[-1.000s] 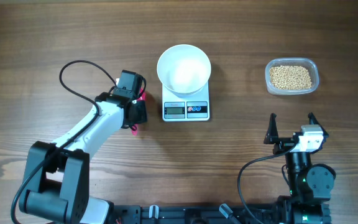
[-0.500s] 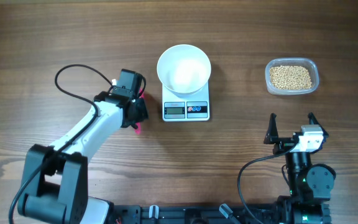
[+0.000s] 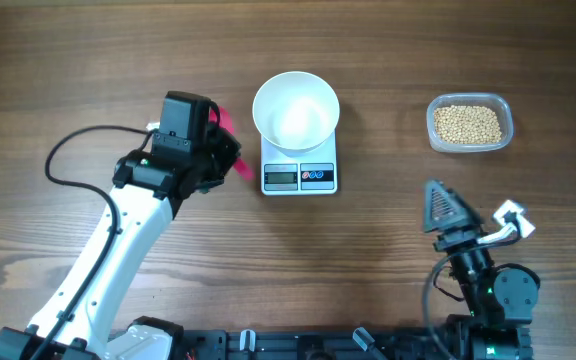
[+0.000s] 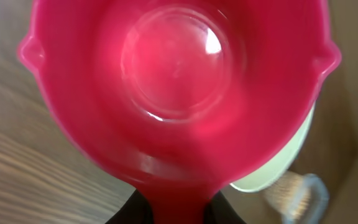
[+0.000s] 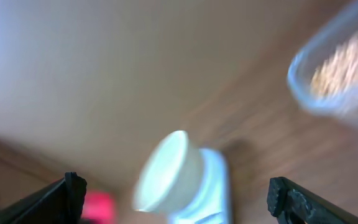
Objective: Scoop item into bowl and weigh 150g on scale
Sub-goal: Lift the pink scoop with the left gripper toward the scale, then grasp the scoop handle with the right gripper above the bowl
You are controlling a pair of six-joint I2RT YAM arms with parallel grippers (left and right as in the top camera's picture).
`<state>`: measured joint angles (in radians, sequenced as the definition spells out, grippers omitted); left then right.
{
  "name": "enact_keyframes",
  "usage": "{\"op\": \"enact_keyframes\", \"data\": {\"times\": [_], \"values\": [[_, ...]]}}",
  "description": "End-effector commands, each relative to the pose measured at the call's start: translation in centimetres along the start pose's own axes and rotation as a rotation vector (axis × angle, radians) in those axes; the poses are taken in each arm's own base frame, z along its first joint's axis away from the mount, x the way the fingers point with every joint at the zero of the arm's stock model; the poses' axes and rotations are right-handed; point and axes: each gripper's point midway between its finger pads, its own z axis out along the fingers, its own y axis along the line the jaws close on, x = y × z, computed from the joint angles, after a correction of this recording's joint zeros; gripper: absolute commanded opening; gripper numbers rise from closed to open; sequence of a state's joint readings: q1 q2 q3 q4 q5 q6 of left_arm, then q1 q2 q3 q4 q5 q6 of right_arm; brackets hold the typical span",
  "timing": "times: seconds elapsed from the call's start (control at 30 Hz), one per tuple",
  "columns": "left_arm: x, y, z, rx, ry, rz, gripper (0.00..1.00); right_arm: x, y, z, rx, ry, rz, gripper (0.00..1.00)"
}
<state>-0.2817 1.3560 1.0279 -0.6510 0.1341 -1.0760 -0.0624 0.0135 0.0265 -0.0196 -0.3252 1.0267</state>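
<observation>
Broadly, a brown wooden surface [image 3: 388, 60] carries everything. Near its middle the white bowl [image 3: 296, 110] sits on the scale [image 3: 300, 177], whose display faces the robot. Well to the right, a clear container [image 3: 509, 122] holds the tan beans [image 3: 468, 123]. Just left of the scale, the left gripper [image 3: 215, 160] is clamped narrowly on a pink scoop [image 4: 179, 81] by its handle. The right gripper [image 5: 178, 198] stands wide, holding nothing.

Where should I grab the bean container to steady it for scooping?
Probably the near wall of the container, towards its right end, pinched from above across the rim. The top is open, the wall thin and upright, and that leaves the left side free for the scoop.
</observation>
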Motion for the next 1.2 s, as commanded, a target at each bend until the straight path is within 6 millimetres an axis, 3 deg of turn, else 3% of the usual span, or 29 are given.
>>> {"op": "enact_keyframes", "data": {"times": [0.0, 0.13, 0.27, 0.4, 0.53, 0.63, 0.93, 1.1, 1.17], "values": [[2.0, -2.1, -0.7, 0.063, 0.068, -0.159, 0.04, -0.2, 0.1, 0.0, -0.006, -0.009, 0.486, 1.0], [3.7, -2.8, -0.7, 0.064, 0.103, -0.299, 0.04, 0.6, 0.6, 0.0, -0.026, 0.041, 0.468, 1.0], [3.9, -3.8, -0.7, 0.101, 0.105, -0.31, 0.04, 3.1, 4.8, -0.8, -0.225, 0.229, 0.082, 1.0], [3.8, -3.9, -0.7, 0.105, 0.106, -0.348, 0.04, 2.7, 9.6, -1.0, -0.331, 0.325, -0.225, 0.99], [3.7, -4.4, -0.8, 0.122, 0.108, -0.427, 0.04, 2.9, 12.5, 0.9, -0.382, 0.539, -0.345, 0.99], [3.6, -4.7, -0.8, 0.134, 0.107, -0.432, 0.04, 4.0, 13.3, 2.5, -0.415, 0.649, -0.358, 1.0], [3.6, -4.7, -0.8, 0.131, 0.11, -0.473, 0.04, 13.6, 13.6, 7.4, -0.321, 0.827, -0.448, 1.0], [3.6, -4.6, -0.8, 0.128, 0.111, -0.474, 0.04, 15.8, 15.0, 11.3, -0.31, 0.864, -0.51, 1.0], [3.6, -4.6, -0.8, 0.128, 0.111, -0.474, 0.04, 16.6, 14.8, 12.2, -0.31, 0.875, -0.536, 0.9]]}}
